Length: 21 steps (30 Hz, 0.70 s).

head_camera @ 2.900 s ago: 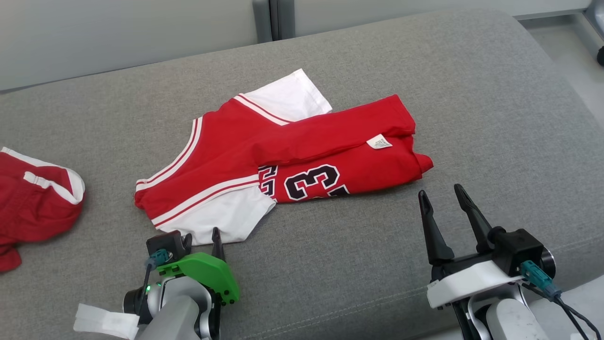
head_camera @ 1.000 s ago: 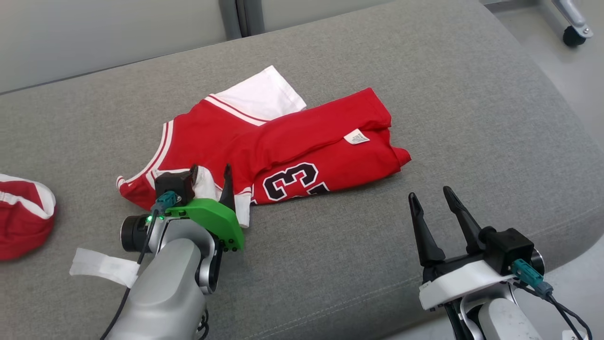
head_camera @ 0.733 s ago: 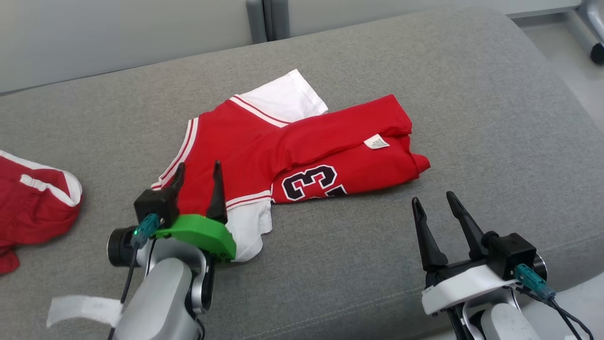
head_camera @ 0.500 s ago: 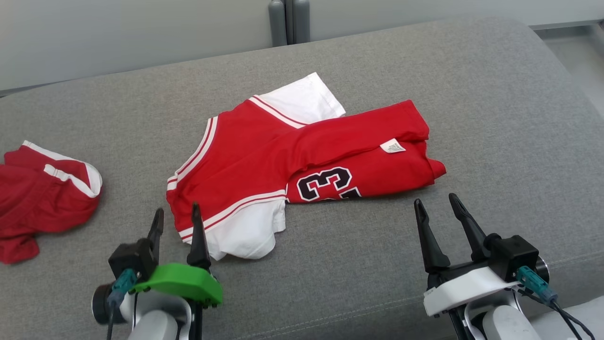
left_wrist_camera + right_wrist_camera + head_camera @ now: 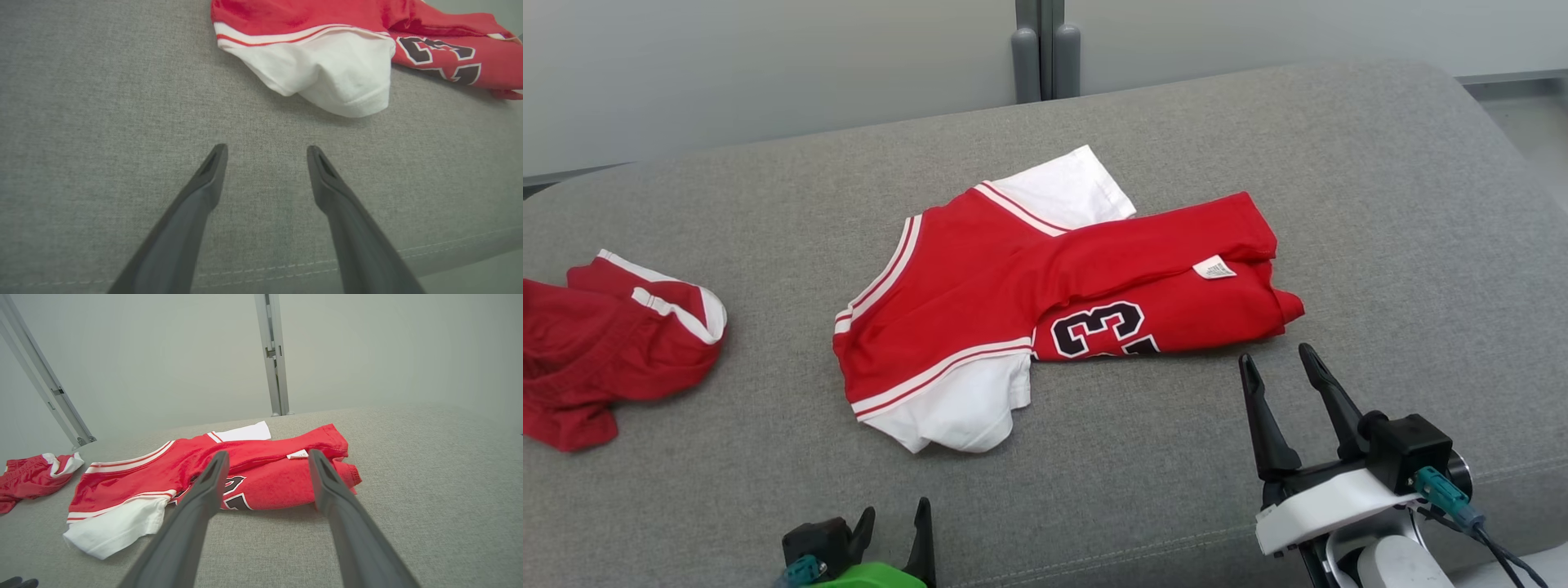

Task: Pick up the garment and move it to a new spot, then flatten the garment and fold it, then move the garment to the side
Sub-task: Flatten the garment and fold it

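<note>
Lying half-folded: garment (image 5: pixel 980 282); left gripper (image 5: pixel 896 508), right gripper (image 5: pixel 1276 354) spread

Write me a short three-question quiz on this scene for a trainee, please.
1. True or false: the left gripper and the right gripper are both open and off the jersey.
2. The jersey's sleeves are: A) blue B) white C) black.
3. What lies on the cushion to the left of the jersey in the head view?
Key: 1 true; 2 B; 3 a second red garment.
</note>
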Motion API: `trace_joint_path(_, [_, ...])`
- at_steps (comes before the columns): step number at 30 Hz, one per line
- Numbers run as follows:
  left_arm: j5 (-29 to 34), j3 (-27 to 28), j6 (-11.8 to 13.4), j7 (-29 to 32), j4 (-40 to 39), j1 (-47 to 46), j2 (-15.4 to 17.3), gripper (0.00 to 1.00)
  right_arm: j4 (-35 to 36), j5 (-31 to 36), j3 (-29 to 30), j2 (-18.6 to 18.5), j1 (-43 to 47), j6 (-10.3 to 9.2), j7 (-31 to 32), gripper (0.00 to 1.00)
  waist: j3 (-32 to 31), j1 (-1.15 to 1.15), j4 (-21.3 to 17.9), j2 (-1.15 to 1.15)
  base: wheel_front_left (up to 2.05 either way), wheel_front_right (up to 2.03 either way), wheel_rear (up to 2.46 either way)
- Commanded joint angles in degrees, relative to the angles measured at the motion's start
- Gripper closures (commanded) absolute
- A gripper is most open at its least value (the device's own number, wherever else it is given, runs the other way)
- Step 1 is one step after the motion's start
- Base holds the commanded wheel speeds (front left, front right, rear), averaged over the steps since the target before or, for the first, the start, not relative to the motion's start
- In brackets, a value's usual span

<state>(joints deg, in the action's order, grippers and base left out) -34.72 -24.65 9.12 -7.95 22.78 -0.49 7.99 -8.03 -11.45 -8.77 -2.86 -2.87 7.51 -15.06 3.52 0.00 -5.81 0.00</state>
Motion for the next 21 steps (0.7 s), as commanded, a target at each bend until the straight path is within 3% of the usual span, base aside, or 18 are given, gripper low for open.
trace_joint_path(1, [0.51,-0.3,-0.41,0.08,1.27,-2.06,-0.19,0.0,-0.1,0.23,-0.1,-0.09,0.52,-0.03,-0.22,0.0,-0.13,0.0,0.05,0.0,0.0,0.0,0.0])
trace_joint_path(13, [0.03,-2.34,-3.35,-2.33,20.95,-15.41,-3.94,0.0,-0.14,1.39,-1.07,-0.38,-1.21,-0.03,-0.21,0.0,1.25,0.0,-1.52,0.0,0.0,0.0,0.0])
trace_joint_path(21, [-2.29,-3.32,-7.75,-6.32,27.44,-20.72,-4.9,0.0,-0.37,1.43,-1.25,-0.96,-1.21,-0.03,-0.22,0.0,1.28,0.0,-3.04,0.0,0.0,0.0,0.0])
